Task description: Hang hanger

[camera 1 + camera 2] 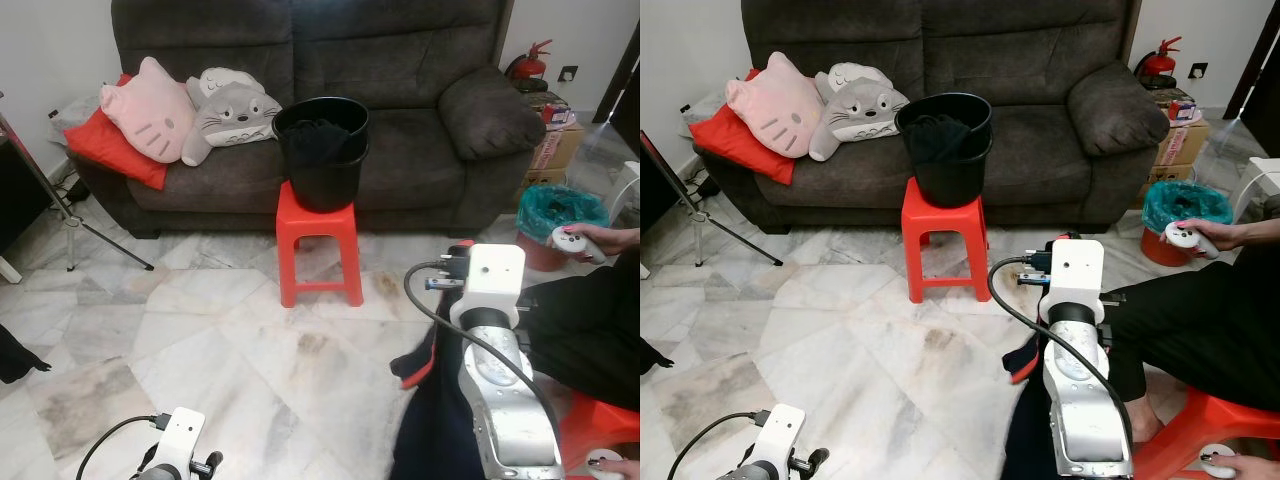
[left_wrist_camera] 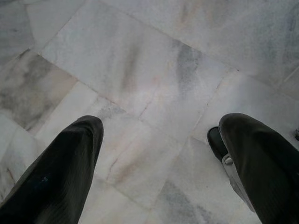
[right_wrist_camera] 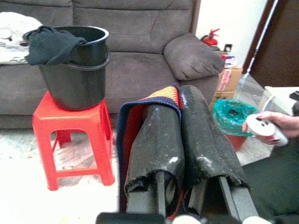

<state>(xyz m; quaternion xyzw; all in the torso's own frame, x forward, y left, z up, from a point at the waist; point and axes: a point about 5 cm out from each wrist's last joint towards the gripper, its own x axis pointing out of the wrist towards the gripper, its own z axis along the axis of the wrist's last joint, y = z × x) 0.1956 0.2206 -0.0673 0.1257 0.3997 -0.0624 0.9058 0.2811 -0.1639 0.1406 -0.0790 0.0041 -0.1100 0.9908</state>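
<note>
Right gripper [image 3: 187, 140] sits lower right of frame, fingers clamped together on a dark garment [image 3: 140, 121] with red trim. Left gripper [image 2: 159, 154], lower left, hangs spread apart over the floor [image 2: 140, 70], so it's no nearer any rail.

Setting: a home living room. Evidence: dark grey fabric sofa [image 1: 320, 100] against a white wall, carrying a red cushion [image 1: 118, 148], a pink cat-face pillow [image 1: 152, 110] and a grey plush pillow [image 1: 233, 112]. Floor is pale marble tile [image 1: 200, 340]. A red plastic stool [image 1: 320, 245] stands before the sofa with a black bucket [image 1: 322, 150] on it. Beside the sofa: a fire extinguisher [image 1: 530, 65], cardboard boxes [image 1: 555, 150], a bin with green liner [image 1: 560, 212].
</note>
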